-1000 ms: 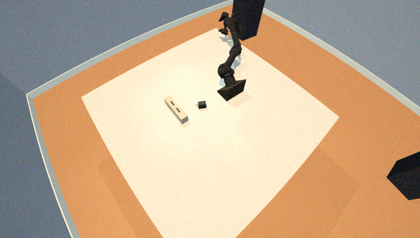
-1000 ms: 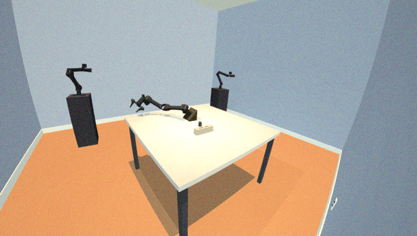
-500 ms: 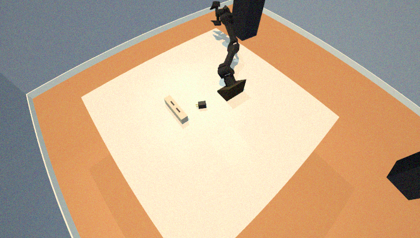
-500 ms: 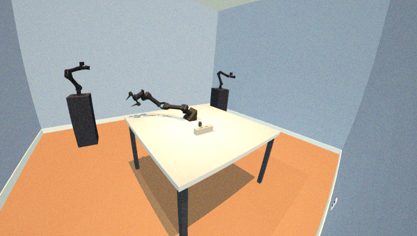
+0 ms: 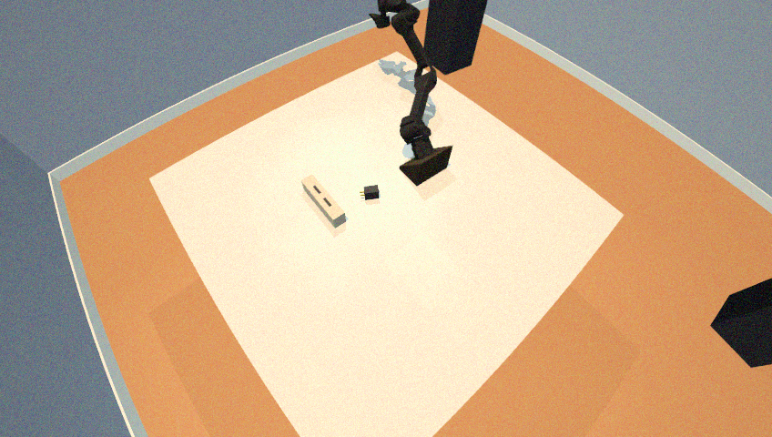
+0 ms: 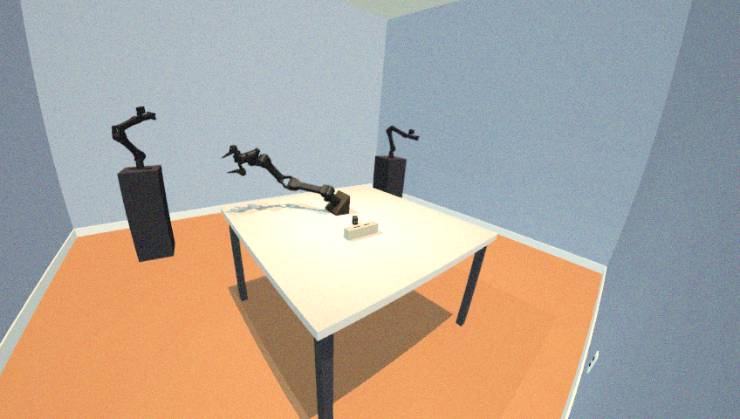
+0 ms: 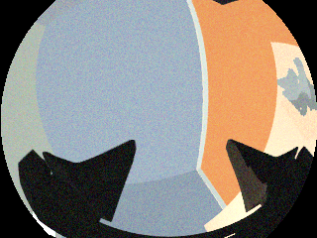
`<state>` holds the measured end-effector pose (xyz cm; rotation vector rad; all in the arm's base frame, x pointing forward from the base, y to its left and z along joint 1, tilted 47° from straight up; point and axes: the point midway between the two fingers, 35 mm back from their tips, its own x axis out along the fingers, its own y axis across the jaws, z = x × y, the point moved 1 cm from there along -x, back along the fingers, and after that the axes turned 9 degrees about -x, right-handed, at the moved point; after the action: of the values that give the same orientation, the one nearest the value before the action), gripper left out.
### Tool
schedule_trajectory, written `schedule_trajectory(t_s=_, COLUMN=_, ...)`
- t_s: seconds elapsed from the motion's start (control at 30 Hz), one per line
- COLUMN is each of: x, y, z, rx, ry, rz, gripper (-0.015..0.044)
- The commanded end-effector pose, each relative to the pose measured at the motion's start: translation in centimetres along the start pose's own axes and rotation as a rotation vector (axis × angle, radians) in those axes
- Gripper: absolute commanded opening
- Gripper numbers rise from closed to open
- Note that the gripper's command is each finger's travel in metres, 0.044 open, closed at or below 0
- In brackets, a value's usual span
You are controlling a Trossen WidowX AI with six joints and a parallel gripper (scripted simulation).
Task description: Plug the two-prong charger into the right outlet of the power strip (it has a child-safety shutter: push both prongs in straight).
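The black charger (image 5: 371,192) (image 6: 355,220) lies on the table between the arm's base and the power strip, its prongs pointing toward the strip in the top view. The pale power strip (image 5: 322,195) (image 6: 360,230) rests on the table with two dark outlets on its top. My gripper (image 6: 227,164) (image 7: 184,145) is open and empty, raised near the table's far-left corner in the exterior view, well away from charger and strip. In the top view it is partly cut off by the top edge. The wrist view shows neither charger nor strip.
The arm's base (image 5: 425,165) (image 6: 338,203) stands on the white table (image 5: 379,298) (image 6: 311,270). Black pedestals (image 5: 453,32) (image 6: 147,212) stand off the table; the exterior view shows two, each carrying another arm. Blue walls surround the orange floor.
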<state>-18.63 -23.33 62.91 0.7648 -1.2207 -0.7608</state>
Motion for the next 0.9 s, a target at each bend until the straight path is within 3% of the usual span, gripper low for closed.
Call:
schedule_trajectory(t_s=0.0, x=-0.5, y=3.0, z=-2.5, rx=-0.055, ry=0.006, rz=0.077, gripper=0.044)
schedule_trajectory(t_s=0.3, x=-1.6, y=8.5, z=-11.6, rx=-0.219, ry=0.165, rz=0.25, gripper=0.044)
schedule_trajectory(t_s=0.77, x=-6.6, y=14.2, z=-26.7, rx=-0.392, ry=0.429, rz=0.42, gripper=0.044)
schedule_trajectory(t_s=0.87, x=-7.1, y=14.3, z=-27.6, rx=-0.437, ry=0.424, rz=0.434, gripper=0.044)
